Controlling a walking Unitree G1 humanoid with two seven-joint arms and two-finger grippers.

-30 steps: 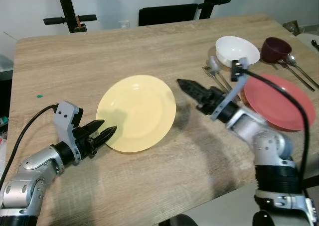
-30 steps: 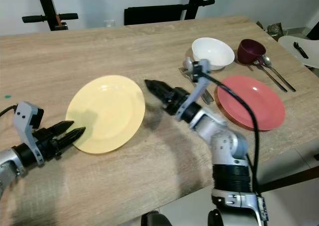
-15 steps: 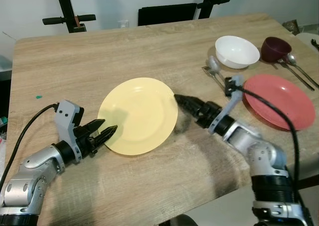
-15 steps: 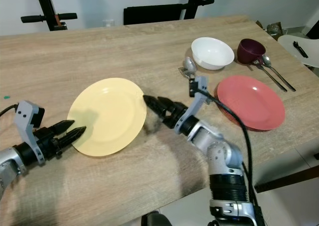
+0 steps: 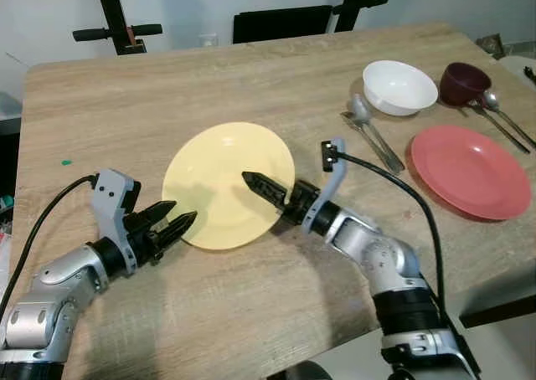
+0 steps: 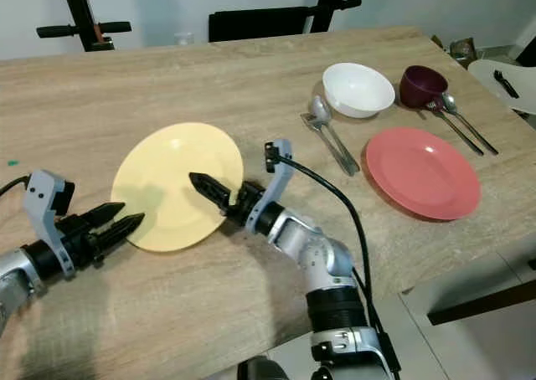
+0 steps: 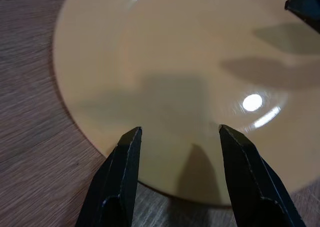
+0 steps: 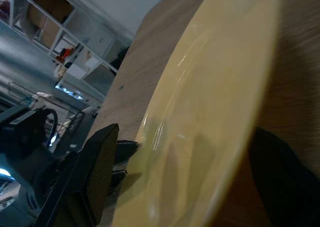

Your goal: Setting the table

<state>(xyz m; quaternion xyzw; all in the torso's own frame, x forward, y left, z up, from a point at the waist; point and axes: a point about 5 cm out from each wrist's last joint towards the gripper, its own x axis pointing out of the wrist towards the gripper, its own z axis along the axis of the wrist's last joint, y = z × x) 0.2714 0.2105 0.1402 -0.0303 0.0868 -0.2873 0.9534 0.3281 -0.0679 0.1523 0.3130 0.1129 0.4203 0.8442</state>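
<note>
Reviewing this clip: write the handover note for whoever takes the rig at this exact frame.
Right gripper: straddling the near right rim of the round yellow plate, one finger over it, one under; firm grip cannot be confirmed.
Left gripper: open, at the plate's near left edge.
Round red plate, white bowl, dark maroon cup and metal spoons and forks sit at the right of the wooden table.
Done: nothing clearly placed. Left: position plates, bowl, cup, cutlery.
</note>
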